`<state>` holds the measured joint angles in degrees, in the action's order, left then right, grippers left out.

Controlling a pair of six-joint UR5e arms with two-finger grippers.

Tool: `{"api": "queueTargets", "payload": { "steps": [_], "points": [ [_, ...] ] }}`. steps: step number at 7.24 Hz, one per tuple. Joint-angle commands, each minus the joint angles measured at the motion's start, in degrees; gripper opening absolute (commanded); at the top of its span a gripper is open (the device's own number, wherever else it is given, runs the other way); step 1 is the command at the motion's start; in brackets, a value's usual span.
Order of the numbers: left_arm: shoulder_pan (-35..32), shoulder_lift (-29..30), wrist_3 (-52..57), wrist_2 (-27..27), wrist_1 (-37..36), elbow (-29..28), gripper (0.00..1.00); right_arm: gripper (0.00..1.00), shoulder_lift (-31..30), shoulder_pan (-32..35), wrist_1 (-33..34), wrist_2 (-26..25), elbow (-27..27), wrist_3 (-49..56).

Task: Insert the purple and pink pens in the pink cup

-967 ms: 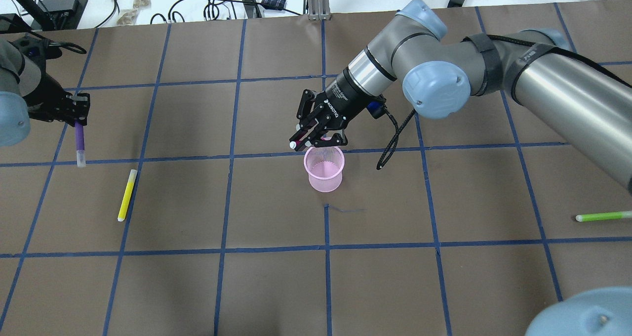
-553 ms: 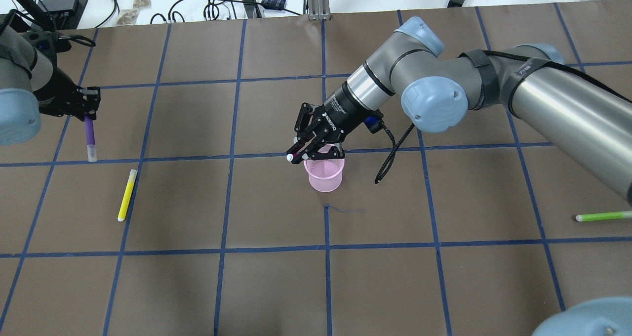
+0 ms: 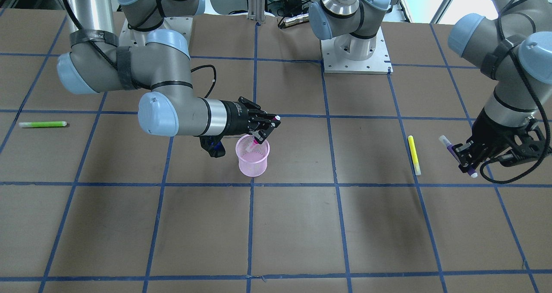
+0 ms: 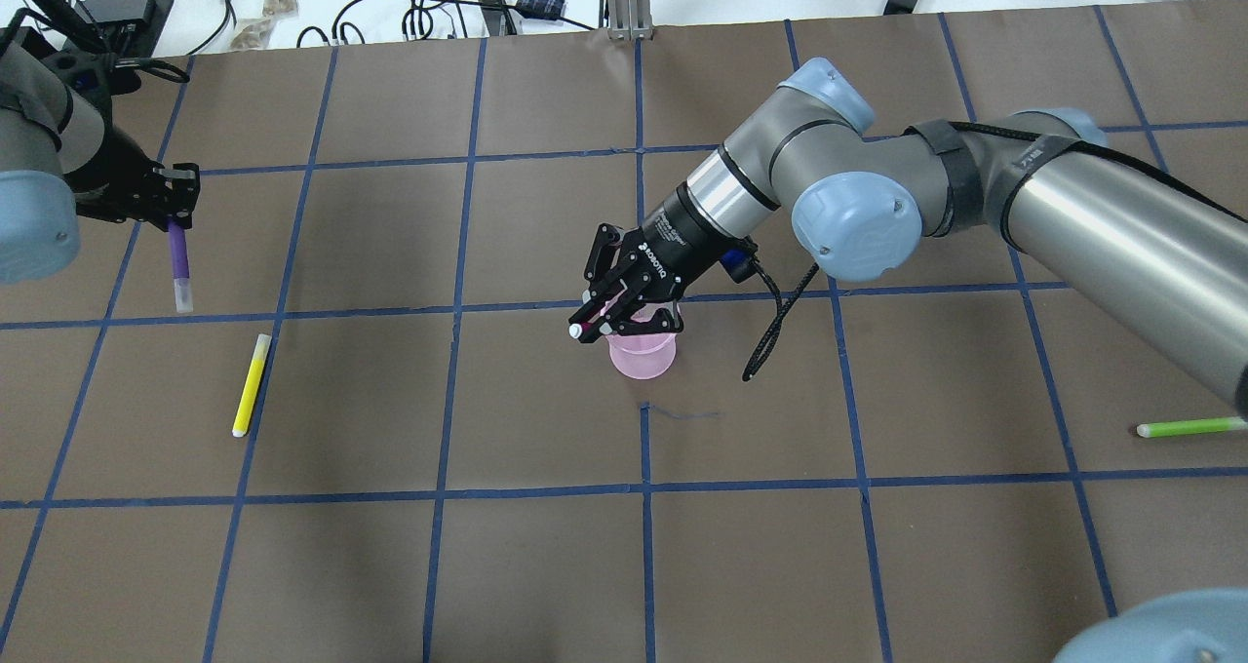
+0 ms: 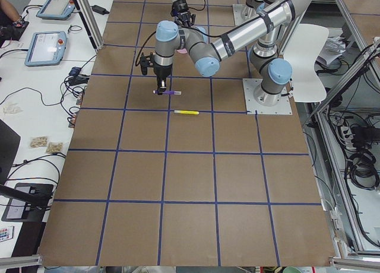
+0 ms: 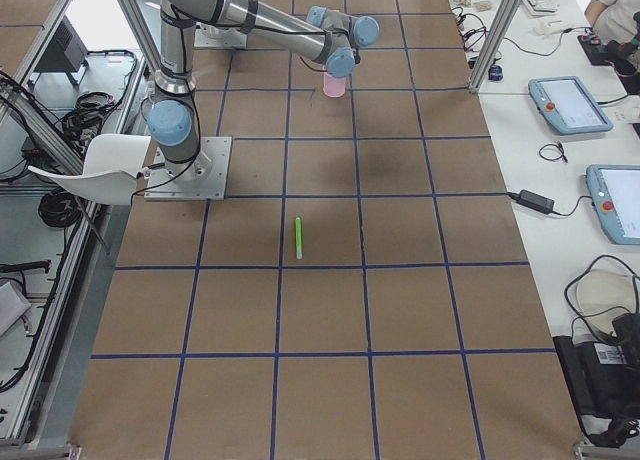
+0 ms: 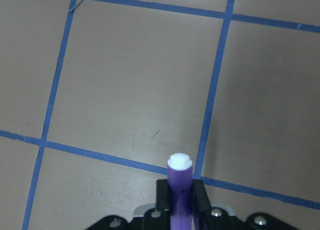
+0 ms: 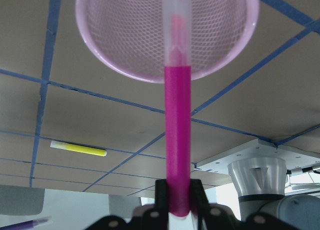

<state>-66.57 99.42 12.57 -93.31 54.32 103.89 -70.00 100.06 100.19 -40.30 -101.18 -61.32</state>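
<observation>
The pink mesh cup [image 4: 643, 359] stands upright near the table's middle, also in the front view [image 3: 252, 163]. My right gripper [image 4: 624, 310] is shut on the pink pen [image 8: 178, 140] and holds it tilted over the cup. The pen's clear tip is inside the cup's rim [image 3: 250, 147]. My left gripper [image 4: 175, 207] is at the far left, shut on the purple pen [image 4: 179, 261], which hangs above the table. The purple pen also shows in the front view [image 3: 450, 148] and the left wrist view [image 7: 179, 190].
A yellow pen [image 4: 251, 385] lies on the table near my left gripper. A green pen [image 4: 1189, 427] lies at the right edge. The brown table carries a blue tape grid [image 4: 643, 487]. Cables [image 4: 429, 10] lie past the far edge.
My right gripper has come down and forward over the cup, so the pink pen's tip now sits inside the rim. My left gripper has lifted the purple pen and moved slightly right.
</observation>
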Motion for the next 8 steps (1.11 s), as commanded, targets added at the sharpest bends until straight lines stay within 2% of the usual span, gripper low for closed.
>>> {"api": "queueTargets", "payload": {
  "steps": [1, 2, 3, 5, 6, 8],
  "points": [
    [-0.1, -0.1, 0.0, 0.1, -0.2, 0.0, 0.00, 0.69, -0.1, -0.1, 0.3, -3.5, 0.2, 0.1],
    [-0.4, 0.0, 0.3, 0.1, -0.4, 0.0, 0.00, 0.90, -0.3, -0.5, 0.4, -7.9, 0.5, 0.1],
    [-0.8, 0.0, 0.4, 0.0, -0.6, 0.0, 0.00, 1.00, -1.3, -0.8, 0.4, -11.5, 0.8, 0.3],
    [-1.0, 0.0, 0.2, 0.4, -1.1, -0.1, 0.00, 1.00, -4.5, -1.1, 0.4, -23.4, 5.5, 6.3],
    [-2.5, -0.1, -0.3, 0.2, -2.0, -0.6, 0.00, 1.00, -7.1, -1.4, 0.2, -26.2, 6.5, 12.0],
    [-6.9, 0.9, -6.2, 0.4, -1.8, -4.1, 0.00, 1.00, -11.4, -2.5, -3.8, -44.5, 7.8, 27.9]
  ]
}}
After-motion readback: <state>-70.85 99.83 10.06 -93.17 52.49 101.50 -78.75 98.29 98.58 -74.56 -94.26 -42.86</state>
